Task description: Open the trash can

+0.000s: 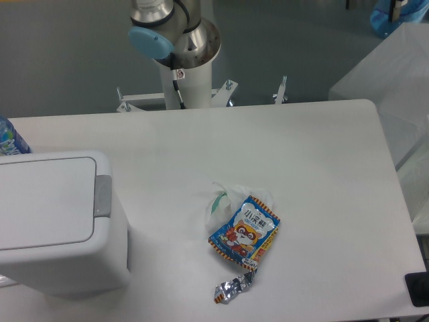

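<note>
The trash can [60,225] is a large white boxy bin at the table's left side, standing upright. Its flat rectangular lid [40,201] lies shut. A small grey push button [102,196] sits at the lid's right edge. The arm's base and lower joints [175,40] show at the top of the view, behind the table. The gripper's fingertips just show at the top right edge.
A blue snack packet [244,229] lies on crumpled white plastic [224,198] near the table's middle. A scrap of silver foil [232,288] lies near the front edge. A blue bottle top [9,139] peeks in at the left edge, behind the bin.
</note>
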